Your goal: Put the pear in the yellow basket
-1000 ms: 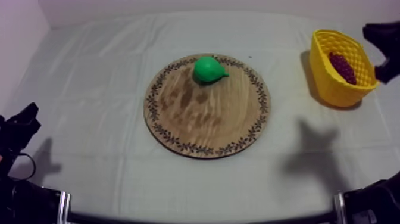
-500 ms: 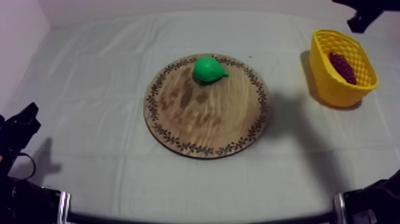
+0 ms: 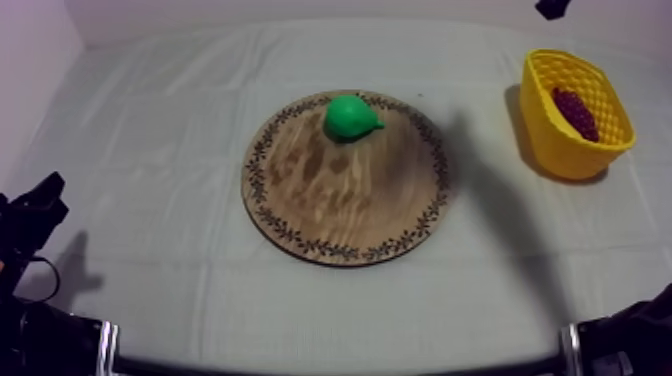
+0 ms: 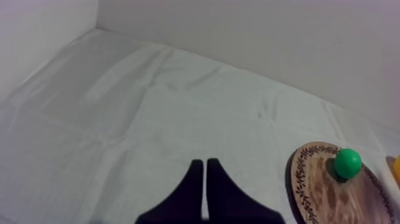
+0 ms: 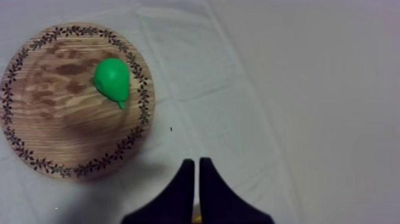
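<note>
Currently: pear (image 3: pixel 352 117) on far part of wooden board (image 3: pixel 350 205); yellow basket (image 3: pixel 555 150) far right. Right gripper (image 5: pixel 197 161) clenched empty above cloth (image 5: pixel 309 89) beside board; left gripper (image 4: pixel 205 162) clenched empty at near left. Right gripper to be opened before descent; pear to be grasped across body, not stem.

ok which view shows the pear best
Right wrist view: it looks down on the pear, stem included, near the wooden board's rim. Top view shows it smaller; left wrist view, distant.
</note>
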